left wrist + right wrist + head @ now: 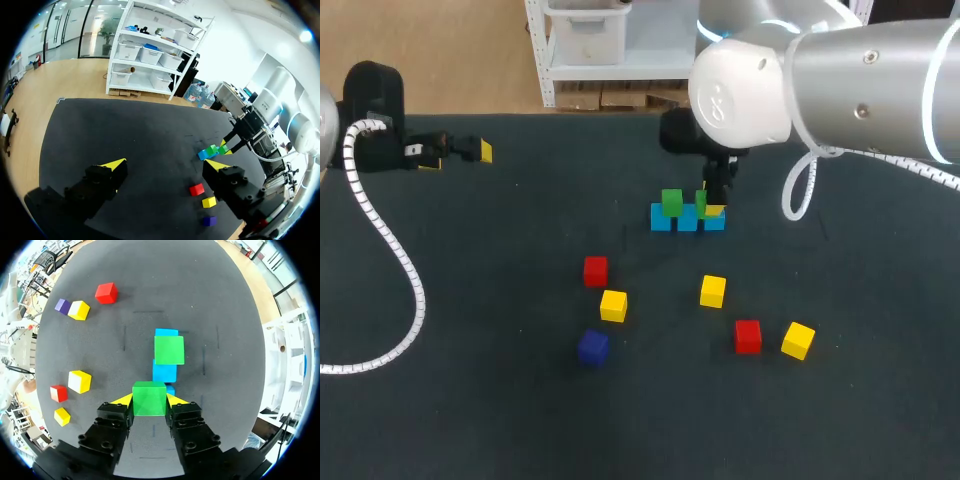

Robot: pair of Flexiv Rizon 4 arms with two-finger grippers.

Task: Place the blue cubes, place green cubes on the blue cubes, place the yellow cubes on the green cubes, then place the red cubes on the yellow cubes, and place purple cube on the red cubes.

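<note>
A dark worktop is seen from above with two robot arms. Near the far left corner, the left gripper hangs released, its yellow-tipped fingers spread with nothing between them.

Left of the worktop's middle stands the left red cube. Just nearer the front edge is the left yellow cube, and nearer still the purple cube.

At the middle, toward the far edge, the blue cubes form a touching row running left to right. The placed green cube rests on the row's left part.

The right arm comes in from the far right corner. The right gripper is clenched on the held green cube, one finger on each side, above the row's right end. I cannot tell whether this cube touches the blue ones.

Toward the front right lie the middle yellow cube, the right red cube and the right yellow cube, each apart.
</note>
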